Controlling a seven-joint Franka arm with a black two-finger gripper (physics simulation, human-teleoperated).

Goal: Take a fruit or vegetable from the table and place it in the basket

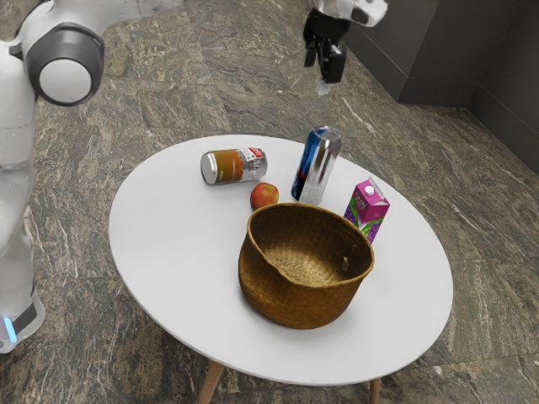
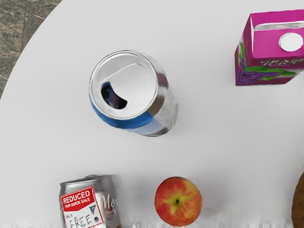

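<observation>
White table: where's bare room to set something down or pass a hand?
Bare: table from the lying can and basket out to the exterior view's left rim; also from basket to that view's right rim. Crowded: around the apple, between lying can, upright can and basket; the carton sits close by the basket.

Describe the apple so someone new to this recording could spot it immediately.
On the round white table stands a woven basket. Just beyond its rim, near the can lying on its side, sits the apple. It is red and yellow, the only round fruit among cans and a carton.
</observation>
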